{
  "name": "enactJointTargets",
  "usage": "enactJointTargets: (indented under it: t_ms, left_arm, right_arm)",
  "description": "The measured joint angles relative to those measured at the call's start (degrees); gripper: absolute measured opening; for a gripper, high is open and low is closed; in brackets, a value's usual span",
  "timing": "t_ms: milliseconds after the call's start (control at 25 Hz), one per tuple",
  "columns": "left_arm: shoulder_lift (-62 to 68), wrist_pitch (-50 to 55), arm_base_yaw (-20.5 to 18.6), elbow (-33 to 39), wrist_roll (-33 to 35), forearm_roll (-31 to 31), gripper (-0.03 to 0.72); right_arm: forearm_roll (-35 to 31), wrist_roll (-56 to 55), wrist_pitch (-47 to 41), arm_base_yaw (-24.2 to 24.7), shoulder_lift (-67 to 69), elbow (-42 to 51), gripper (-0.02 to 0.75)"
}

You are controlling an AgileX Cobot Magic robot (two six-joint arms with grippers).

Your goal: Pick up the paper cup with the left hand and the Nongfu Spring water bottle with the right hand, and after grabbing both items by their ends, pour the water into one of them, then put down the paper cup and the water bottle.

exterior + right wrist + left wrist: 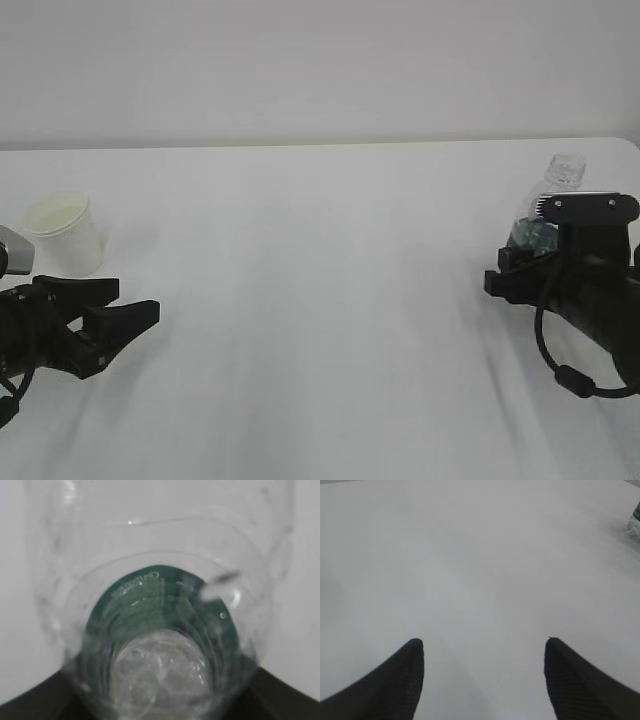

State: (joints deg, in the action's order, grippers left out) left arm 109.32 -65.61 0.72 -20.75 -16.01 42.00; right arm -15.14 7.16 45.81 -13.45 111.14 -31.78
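Paper cup (66,232) stands alone, far left on worktop (320,300). Left hand (118,322) near it, jaws apart, empty. Right hand (520,268) jaws clamped on Nongfu Spring water bottle (160,645), far right. Cup grab, pouring, putting cup down all done; letting go of bottle left to do.

bottle label (150,587) print — illegible

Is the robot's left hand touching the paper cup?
Apart. The exterior view shows the left hand open on the table in front of the paper cup; its wrist view shows only bare table between the fingers.
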Motion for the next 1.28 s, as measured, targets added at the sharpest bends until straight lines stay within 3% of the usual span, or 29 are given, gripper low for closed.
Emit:
enactJointTargets:
  t_ms: [560, 840, 1280]
  left_arm:
    - [0.0, 0.0, 0.0, 0.0, 0.0, 0.5, 0.535]
    - [0.0, 0.0, 0.0, 0.0, -0.1, 0.8, 0.536]
    - [0.0, 0.0, 0.0, 0.0, -0.1, 1.2, 0.534]
  right_arm:
    - [0.0, -0.8, 3.1, 0.0, 2.1, 0.0, 0.448]
    - [2.9, -0.8, 3.4, 0.0, 2.2, 0.1, 0.605]
    - [3.0, -0.8, 3.8, 0.0, 1.8, 1.9, 0.631]
